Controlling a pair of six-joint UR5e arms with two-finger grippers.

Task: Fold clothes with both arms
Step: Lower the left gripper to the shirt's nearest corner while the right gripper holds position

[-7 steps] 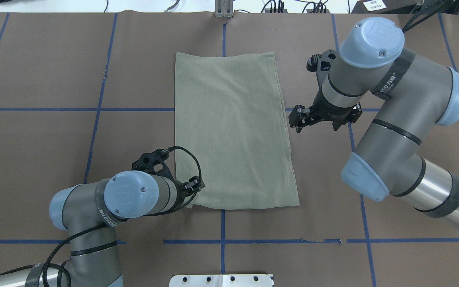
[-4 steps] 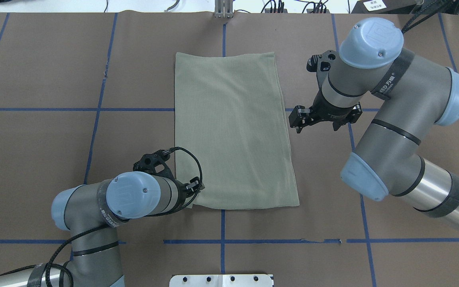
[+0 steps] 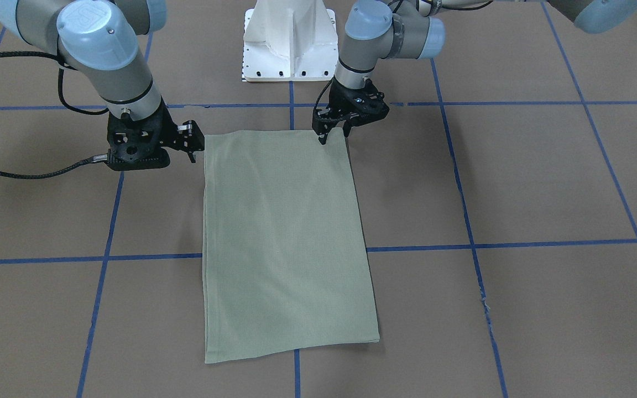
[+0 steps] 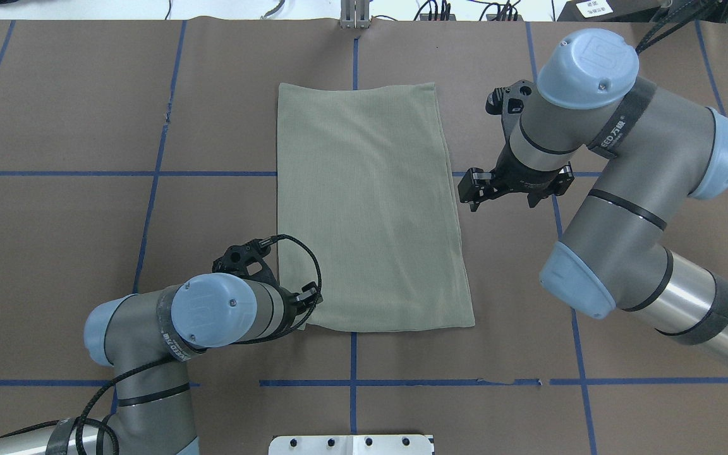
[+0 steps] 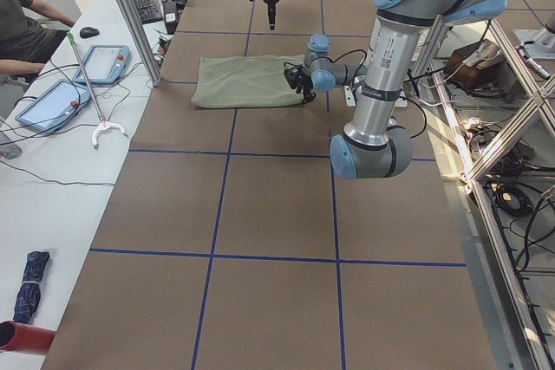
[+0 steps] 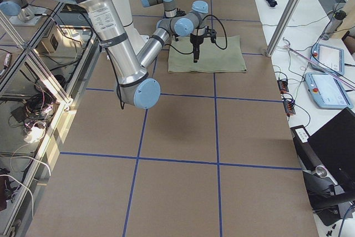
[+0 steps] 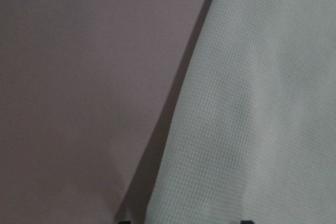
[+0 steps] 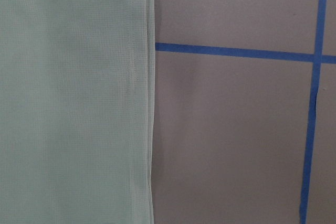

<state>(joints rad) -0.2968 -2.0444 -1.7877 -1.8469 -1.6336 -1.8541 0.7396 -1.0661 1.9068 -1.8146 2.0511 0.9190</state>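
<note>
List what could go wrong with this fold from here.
1. The left end effector sits open at the near corner of the shirt, whose side shows stacked edges. It may pinch only the top layer, so the fold could come apart when lifted.
2. The right end effector hangs beside the long edge, off the cloth and farther along it than the left one. Lifting from such uneven points could skew the fold.

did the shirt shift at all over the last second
No. The shirt edges meet the blue tape lines at the same spots as before in the overhead view.
</note>
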